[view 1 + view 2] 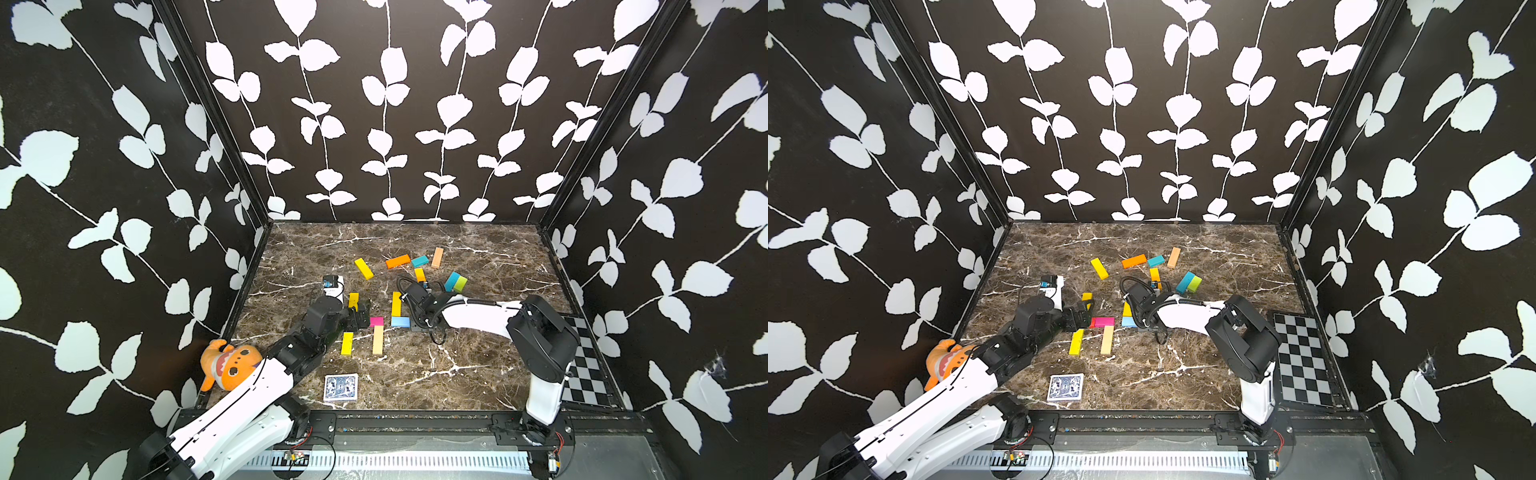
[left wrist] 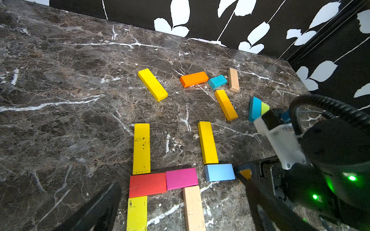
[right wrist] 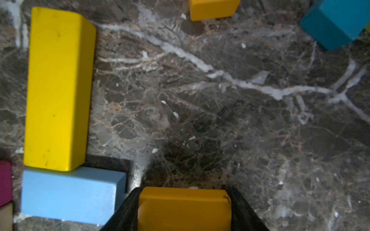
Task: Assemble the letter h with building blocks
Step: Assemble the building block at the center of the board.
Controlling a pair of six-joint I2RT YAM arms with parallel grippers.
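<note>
Five building blocks lie in a letter h shape: two yellow stem bars, a red and a pink crossbar, a tan leg. My left gripper hovers open just over its stem side, holding nothing. Right of the pink bar lie a light blue block and a yellow bar, forming an L. My right gripper is shut on an amber block, low over the table beside the light blue one. Loose yellow, orange, teal and tan blocks lie behind.
A blue-patterned playing card lies near the front edge. An orange plush toy sits at the front left under my left arm. A checkerboard lies along the right wall. A blue and a green block lean together behind my right gripper.
</note>
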